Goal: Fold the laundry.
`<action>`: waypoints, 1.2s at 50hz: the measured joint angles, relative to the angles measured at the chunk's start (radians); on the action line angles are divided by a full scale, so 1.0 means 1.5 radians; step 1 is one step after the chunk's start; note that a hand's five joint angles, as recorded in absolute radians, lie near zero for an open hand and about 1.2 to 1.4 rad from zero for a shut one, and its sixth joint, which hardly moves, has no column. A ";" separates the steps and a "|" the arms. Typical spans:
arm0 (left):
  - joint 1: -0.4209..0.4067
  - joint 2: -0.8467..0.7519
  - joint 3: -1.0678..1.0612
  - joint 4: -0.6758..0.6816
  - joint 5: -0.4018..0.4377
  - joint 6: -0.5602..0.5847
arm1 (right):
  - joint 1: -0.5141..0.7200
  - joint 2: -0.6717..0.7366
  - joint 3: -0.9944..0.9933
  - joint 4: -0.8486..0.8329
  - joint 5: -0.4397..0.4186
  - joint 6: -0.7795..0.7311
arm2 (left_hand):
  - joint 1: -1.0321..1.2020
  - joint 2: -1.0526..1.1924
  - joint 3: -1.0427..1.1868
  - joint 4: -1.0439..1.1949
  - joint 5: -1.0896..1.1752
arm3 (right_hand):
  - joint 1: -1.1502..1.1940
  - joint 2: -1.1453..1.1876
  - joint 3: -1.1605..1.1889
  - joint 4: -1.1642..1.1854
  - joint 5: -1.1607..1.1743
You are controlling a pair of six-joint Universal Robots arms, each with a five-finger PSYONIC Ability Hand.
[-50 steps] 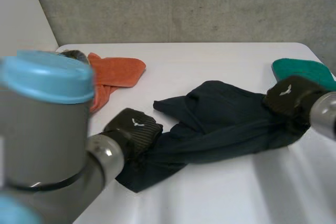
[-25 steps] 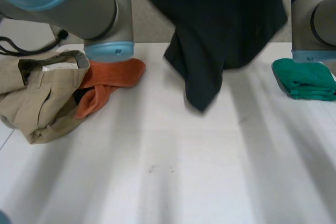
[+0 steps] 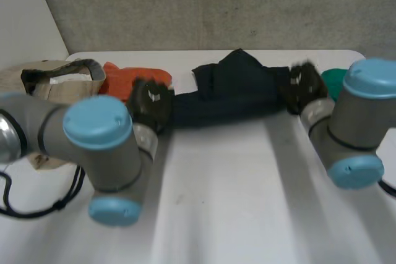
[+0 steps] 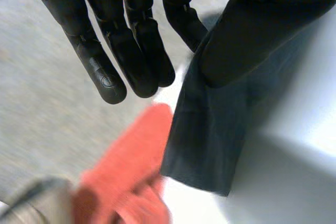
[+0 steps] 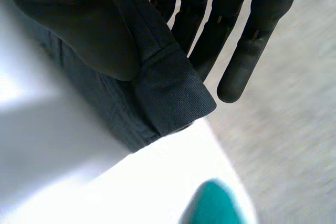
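In the head view, the dark garment point(image 3: 229, 91) spans crosswise near the table's point(image 3: 216, 202) far edge, with the left hand point(image 3: 150, 100) at one end and the right hand point(image 3: 303, 81) at the other. In the left wrist view, the thumb pinches its end against straight fingers point(image 4: 105, 77), near an orange cloth point(image 4: 131, 156). In the right wrist view, the thumb pinches the hem likewise.

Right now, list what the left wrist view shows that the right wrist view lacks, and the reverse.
Left wrist view: the left hand, its thumb pinching one end of the dark navy fabric garment against straight fingers, with a crumpled orange cloth beyond the fingertips. Right wrist view: the right hand, its thumb pinching the garment's hemmed end, and a teal green cloth past its fingertips. Shared: the navy garment and the white table below it.
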 measured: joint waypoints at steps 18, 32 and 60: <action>-0.064 0.343 -0.122 -0.307 0.008 0.005 | -0.008 -0.288 0.084 0.400 0.010 -0.120 | 0.000 0.000 0.000 0.000 0.000 | 0.000 0.000 0.000 0.000 0.000; -0.108 0.263 -0.125 -0.429 0.063 0.023 | -0.007 -0.336 0.167 0.469 -0.030 -0.167 | 0.000 0.000 0.000 0.000 0.000 | 0.000 0.000 0.000 0.000 0.002; 0.009 -0.036 0.620 -0.017 -0.061 0.172 | 0.013 -0.106 -0.269 -0.255 0.042 -0.066 | 0.000 0.000 0.000 0.000 0.000 | 0.000 0.000 0.000 0.000 0.002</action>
